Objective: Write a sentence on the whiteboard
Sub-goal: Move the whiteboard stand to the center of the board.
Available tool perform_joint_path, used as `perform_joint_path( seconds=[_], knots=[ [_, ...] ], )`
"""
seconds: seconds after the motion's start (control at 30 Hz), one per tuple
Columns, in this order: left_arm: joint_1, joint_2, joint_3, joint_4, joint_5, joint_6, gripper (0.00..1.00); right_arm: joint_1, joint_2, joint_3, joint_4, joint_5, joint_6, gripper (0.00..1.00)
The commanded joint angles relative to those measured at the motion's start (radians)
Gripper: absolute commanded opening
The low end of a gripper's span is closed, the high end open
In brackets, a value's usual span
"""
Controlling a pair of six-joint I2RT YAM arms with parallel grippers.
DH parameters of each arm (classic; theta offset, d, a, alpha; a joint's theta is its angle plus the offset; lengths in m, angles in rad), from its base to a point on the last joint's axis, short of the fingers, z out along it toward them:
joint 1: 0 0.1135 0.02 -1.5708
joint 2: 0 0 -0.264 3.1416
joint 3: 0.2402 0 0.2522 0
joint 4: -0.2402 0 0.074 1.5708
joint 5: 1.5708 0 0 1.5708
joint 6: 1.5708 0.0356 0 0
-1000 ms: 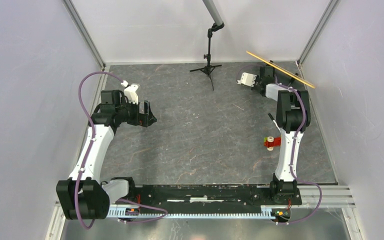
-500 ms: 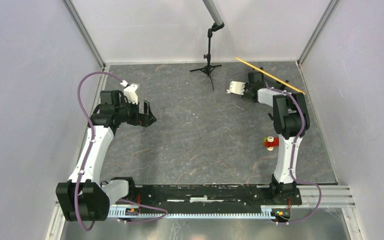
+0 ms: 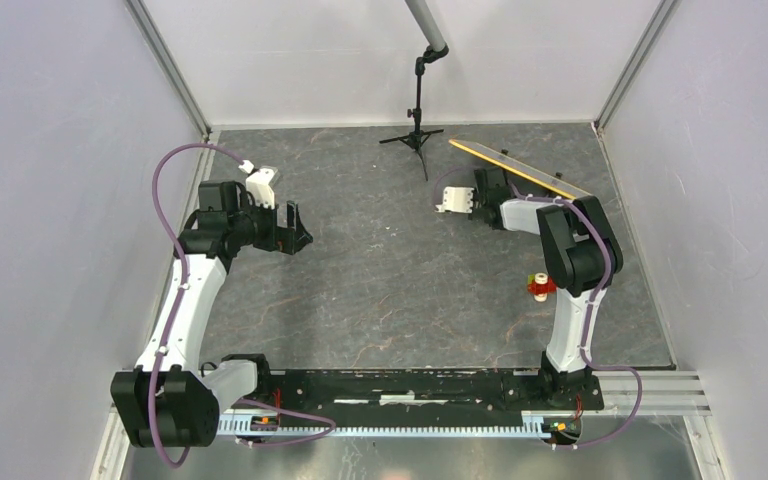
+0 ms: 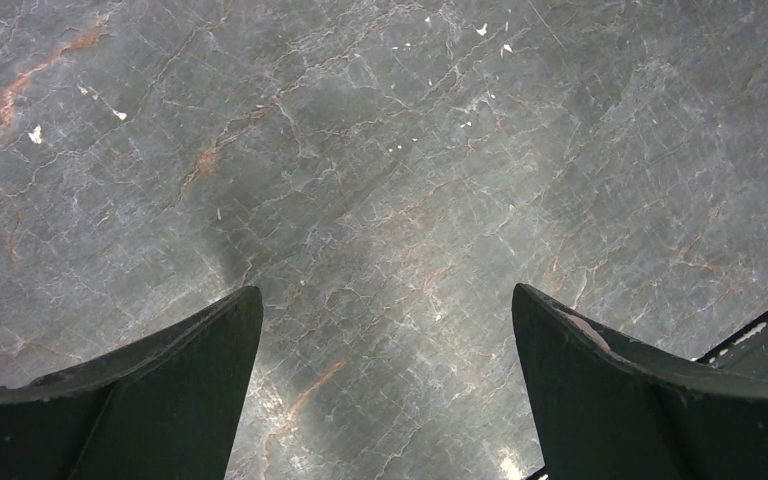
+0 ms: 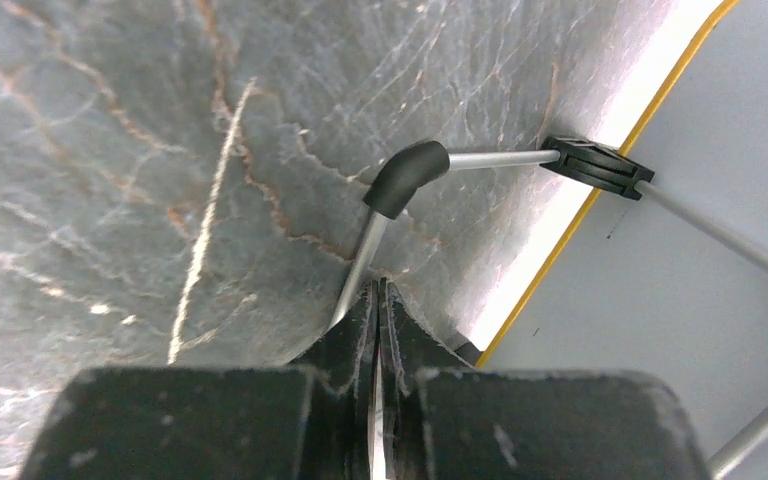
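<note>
Right tool clamped on whiteboard, board carried leftward, tilted flatter

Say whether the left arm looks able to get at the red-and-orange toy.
Doubtful. The red-and-orange toy lies far across the table, close beside the right arm, which crowds it; nothing else blocks the open left pincer.

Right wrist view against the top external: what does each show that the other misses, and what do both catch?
Only right wrist: the right tool shut on a thin metal rod with a black elbow, running to a black clip at the board's rim. Only top external: the open left tool, a black tripod, a small red-and-orange toy. Both: the whiteboard, orange-rimmed, and the grey table.
</note>
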Motion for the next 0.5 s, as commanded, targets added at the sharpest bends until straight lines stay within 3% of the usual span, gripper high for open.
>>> perform_joint_path(
  seconds=[0.0,0.47],
  knots=[
    [-0.003,-0.028,0.004,0.030,0.025,0.004,1.00,0.038,0.043,-0.116,-0.244,-0.069,0.068,0.05],
    [-0.003,-0.044,0.006,0.029,0.030,0.007,1.00,0.095,0.024,-0.141,-0.272,0.013,-0.015,0.02]
  ],
)
